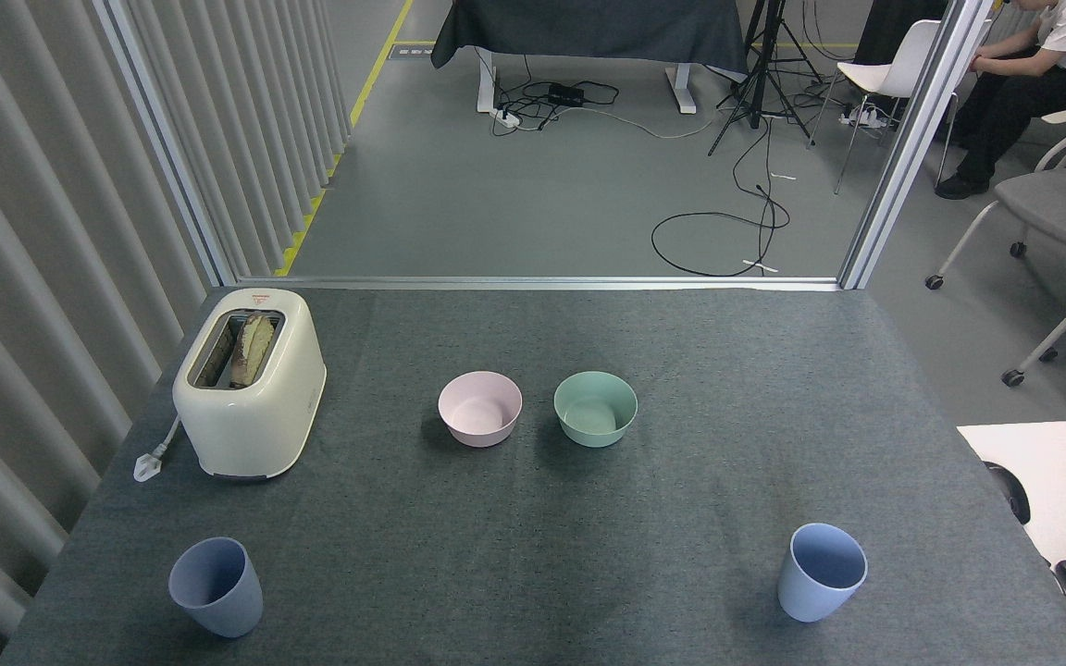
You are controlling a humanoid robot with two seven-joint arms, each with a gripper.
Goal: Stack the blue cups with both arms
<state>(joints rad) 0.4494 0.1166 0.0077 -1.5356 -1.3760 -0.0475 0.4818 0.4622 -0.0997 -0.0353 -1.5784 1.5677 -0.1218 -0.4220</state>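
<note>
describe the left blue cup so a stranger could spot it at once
Find the cream toaster on the table's left side. Nearer the front edge stands the left blue cup, upright and empty. The other blue cup stands far right; the bowls are shorter, pink and green.

Two pale blue cups [216, 587] [822, 572], a pink bowl [480, 409], a green bowl [595, 408], a cream toaster [249, 384], dark grey tablecloth [681, 499].

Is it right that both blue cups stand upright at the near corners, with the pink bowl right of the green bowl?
Not quite. In the head view the pink bowl sits left of the green bowl. Both blue cups do stand upright at the near corners.
</note>
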